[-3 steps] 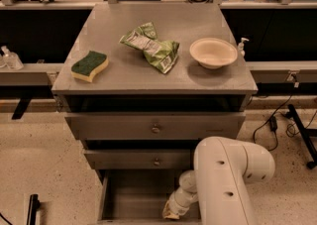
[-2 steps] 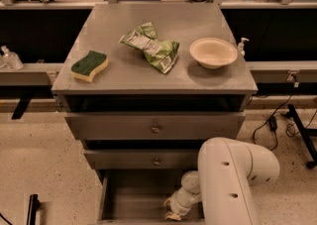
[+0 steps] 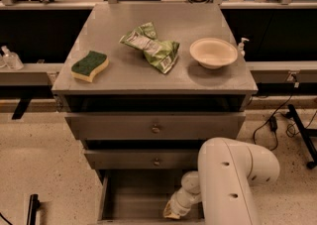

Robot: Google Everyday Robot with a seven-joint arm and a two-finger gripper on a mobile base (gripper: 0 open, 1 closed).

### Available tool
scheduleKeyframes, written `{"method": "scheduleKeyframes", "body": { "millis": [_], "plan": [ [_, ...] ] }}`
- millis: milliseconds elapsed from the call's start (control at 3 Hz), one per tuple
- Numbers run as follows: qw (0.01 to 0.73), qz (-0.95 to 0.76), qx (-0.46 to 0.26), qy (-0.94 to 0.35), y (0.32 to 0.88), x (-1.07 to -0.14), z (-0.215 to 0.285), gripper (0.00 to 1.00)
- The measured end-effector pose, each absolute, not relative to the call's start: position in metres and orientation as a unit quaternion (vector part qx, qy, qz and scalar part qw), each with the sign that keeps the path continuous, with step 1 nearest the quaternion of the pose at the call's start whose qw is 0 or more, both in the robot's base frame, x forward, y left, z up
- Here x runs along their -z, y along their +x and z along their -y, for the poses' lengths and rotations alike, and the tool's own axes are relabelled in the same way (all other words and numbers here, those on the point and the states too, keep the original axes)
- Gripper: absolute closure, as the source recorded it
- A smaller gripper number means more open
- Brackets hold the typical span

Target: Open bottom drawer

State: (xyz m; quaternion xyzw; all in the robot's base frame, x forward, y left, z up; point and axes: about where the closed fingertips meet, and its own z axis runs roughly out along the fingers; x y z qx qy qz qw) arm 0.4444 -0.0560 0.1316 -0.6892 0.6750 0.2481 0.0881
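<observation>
the bottom drawer (image 3: 131, 194) stands pulled out at the foot of the grey cabinet. its plain grey box interior is open to view below the middle drawer (image 3: 129, 159) and the wider top drawer (image 3: 114, 126), each of which shows a small round knob at the centre of its front. the gripper (image 3: 172, 212) is low inside the right part of that open drawer, near the bottom edge of the view — it is partly open and closing, but whether it has hold of anything cannot be told. the white arm (image 3: 233, 174) bulks up just right of the drawers and hides the bottom drawer's right side. on the cabinet top (image 3: 124, 83) lie a green and yellow sponge (image 3: 89, 65) at the left, a crumpled green snack bag (image 3: 152, 46) in the middle and a pale bowl (image 3: 213, 52) at the right, each apart from the others.
</observation>
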Motion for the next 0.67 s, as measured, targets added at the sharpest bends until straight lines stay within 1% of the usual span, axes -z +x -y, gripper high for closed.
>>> {"method": "scheduleKeyframes", "body": {
  "millis": [333,667],
  "plan": [
    [0.122,-0.712,-0.234,-0.651,0.451,-0.141,0.073,1.00],
    [0.156,-0.745,-0.215,-0.612,0.460,-0.152,0.090,1.00]
  ]
}}
